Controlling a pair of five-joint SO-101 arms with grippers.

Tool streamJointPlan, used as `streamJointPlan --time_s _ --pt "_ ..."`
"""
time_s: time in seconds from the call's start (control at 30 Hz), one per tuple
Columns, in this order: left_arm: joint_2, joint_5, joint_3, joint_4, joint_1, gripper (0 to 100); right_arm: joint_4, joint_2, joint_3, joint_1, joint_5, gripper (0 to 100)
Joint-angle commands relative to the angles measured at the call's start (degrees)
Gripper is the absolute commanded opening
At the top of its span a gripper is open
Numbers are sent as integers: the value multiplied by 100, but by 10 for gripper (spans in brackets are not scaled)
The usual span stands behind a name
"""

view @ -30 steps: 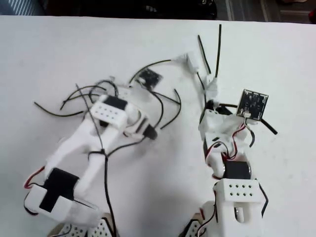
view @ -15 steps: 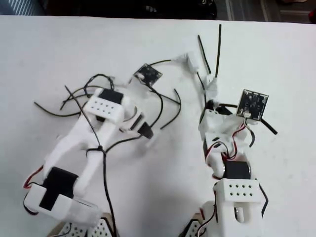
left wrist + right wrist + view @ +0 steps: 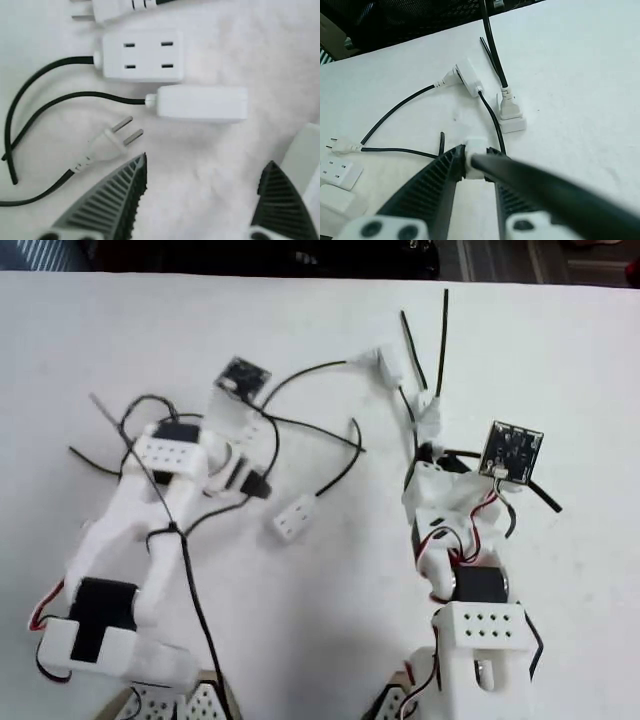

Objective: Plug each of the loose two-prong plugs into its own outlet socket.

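Note:
My left gripper (image 3: pixel 206 162) hangs open over the white table, with nothing between its ribbed fingers (image 3: pixel 120 200). Just ahead of it lie a loose two-prong plug (image 3: pixel 107 145) on a black cord, a white outlet socket (image 3: pixel 142 62) face up and a second socket block (image 3: pixel 202 103) on its side. Another plug (image 3: pixel 107 7) lies at the edge. In the high view the left gripper (image 3: pixel 238 435) is left of a lone socket (image 3: pixel 295 517). My right gripper (image 3: pixel 475 162) is shut on a white plug (image 3: pixel 475 159) with a thick black cord, low over the table (image 3: pixel 432 480).
Two plugs sit joined to sockets (image 3: pixel 467 77) (image 3: pixel 511 115) beyond the right gripper, also in the high view (image 3: pixel 390 365) (image 3: pixel 428 420). Black cords loop across the table's middle (image 3: pixel 330 430). Another loose plug (image 3: pixel 340 146) and socket (image 3: pixel 337 172) lie towards the left arm.
My left arm has swung left across the table, uncovering a white socket that now lies alone behind it. The right arm has stayed still.

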Motion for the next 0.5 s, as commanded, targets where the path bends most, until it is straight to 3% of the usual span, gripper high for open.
streamJointPlan --time_s 0.0,0.1,0.23,0.33,0.47 --pt "-92 -18 -897 993 171 343 -127 -75 -26 13 0 17" --pt "-92 -9 -1371 1723 593 343 -127 -75 -26 13 0 17" --pt "-92 18 -1512 2119 1235 343 -127 -75 -26 13 0 17" --pt "-48 246 -1371 2057 1543 343 -127 -75 -26 13 0 17" --pt "-40 264 -686 1248 1490 343 -127 -75 -26 13 0 17"
